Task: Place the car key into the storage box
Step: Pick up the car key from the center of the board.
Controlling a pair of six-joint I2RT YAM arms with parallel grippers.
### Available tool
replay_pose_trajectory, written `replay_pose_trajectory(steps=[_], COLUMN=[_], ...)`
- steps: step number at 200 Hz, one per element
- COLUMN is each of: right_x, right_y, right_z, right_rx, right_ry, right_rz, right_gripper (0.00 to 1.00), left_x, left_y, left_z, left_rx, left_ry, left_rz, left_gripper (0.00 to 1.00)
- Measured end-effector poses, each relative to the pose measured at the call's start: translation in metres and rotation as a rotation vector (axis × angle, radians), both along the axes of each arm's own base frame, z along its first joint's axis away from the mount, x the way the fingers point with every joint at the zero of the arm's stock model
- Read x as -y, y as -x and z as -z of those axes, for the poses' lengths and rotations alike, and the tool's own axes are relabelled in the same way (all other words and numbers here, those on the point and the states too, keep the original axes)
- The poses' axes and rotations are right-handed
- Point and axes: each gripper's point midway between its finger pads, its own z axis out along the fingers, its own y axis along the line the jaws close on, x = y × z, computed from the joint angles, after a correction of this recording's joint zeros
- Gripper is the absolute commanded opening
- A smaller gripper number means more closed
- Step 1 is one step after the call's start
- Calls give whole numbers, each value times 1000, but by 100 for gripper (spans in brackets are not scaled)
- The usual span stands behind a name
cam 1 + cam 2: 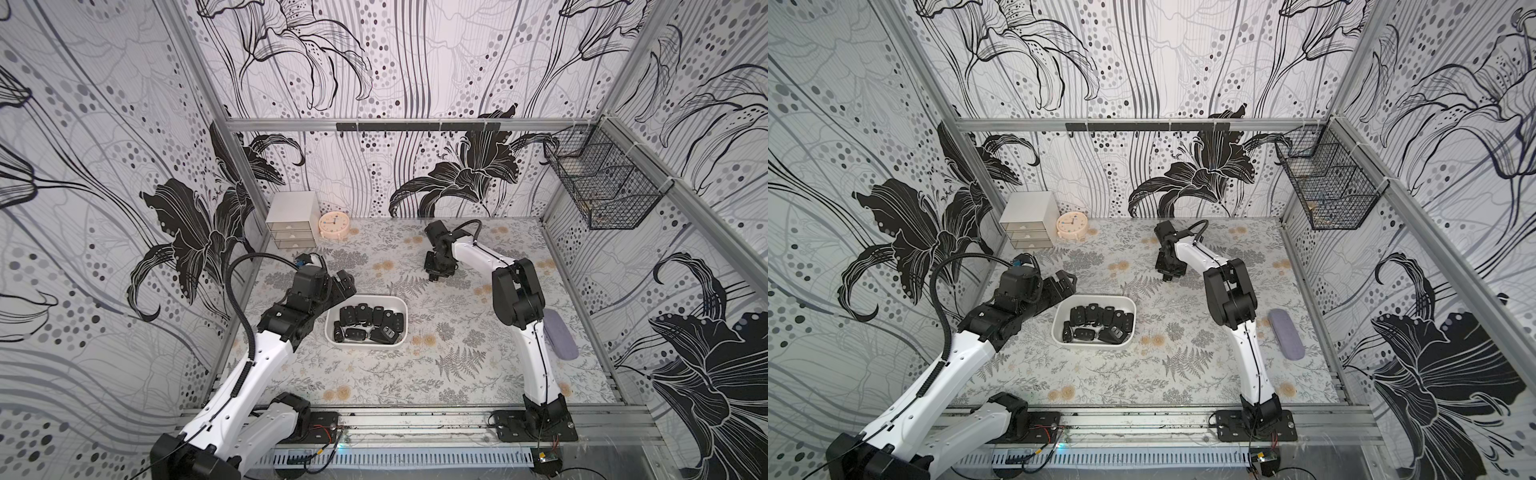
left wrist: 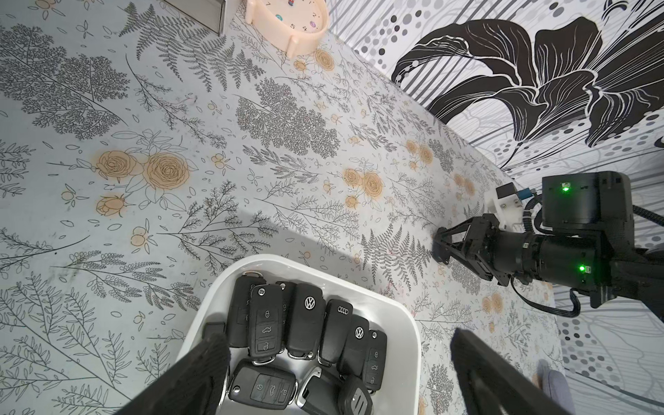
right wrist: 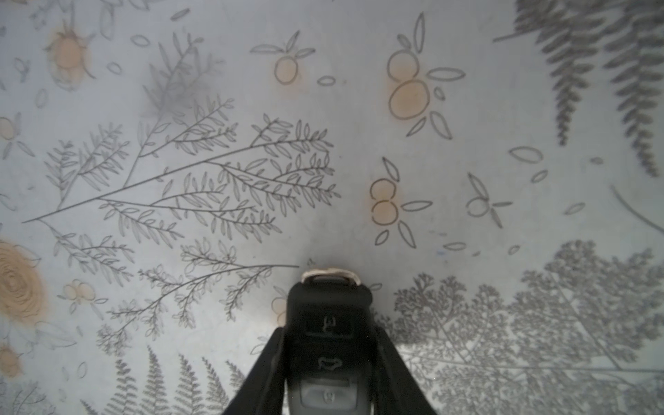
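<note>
A black car key [image 3: 328,312] with a metal loop lies on the floral table at the far middle. My right gripper [image 3: 328,334] points down over it, its fingers pressed against both sides of the key; in both top views the gripper [image 1: 434,277] [image 1: 1167,277] reaches the table there. The white storage box [image 1: 365,344] [image 1: 1092,344] sits left of centre with several black key fobs [image 2: 305,323] inside. My left gripper [image 1: 347,284] [image 2: 337,348] hovers at the box's [image 2: 406,323] far left corner, open and holding nothing.
A small white drawer cabinet [image 1: 293,218] and a peach clock [image 1: 333,225] stand at the back left. A black wire basket [image 1: 602,187] hangs on the right wall. A grey oblong case [image 1: 561,340] lies near the right edge beside the right arm.
</note>
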Motion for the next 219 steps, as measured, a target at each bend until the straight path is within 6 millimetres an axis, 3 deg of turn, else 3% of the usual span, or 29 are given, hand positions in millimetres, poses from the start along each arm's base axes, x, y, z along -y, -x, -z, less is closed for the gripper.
replay_pose_trajectory(steps=[46,80,103,122,166,219], right_x=[-20,-46,-73,-96,-143,-191], right_y=[33,60,81,100,143,167], right_z=[-9,-50,-84,-100,-95,-68], right_rx=[-13,39,89,107,70,20], right_ry=[19,-22,-71,-107,-143,-165], right_rz=[-55,-98,-135,-168,-234,-291], right_gripper=[32,32,32,32,32,32], left_x=[1,1,-1,-2,-5,-12], left_y=[1,4,8,11,17,28], left_z=[1,2,1,-4,-13,-14], left_rx=[-4,-12,-12,1,28,28], left_ry=[-15,-19,-21,-18,-14,-23], left_rz=[19,25,24,24,17,2], left_gripper=[99,99,99,99,99,99])
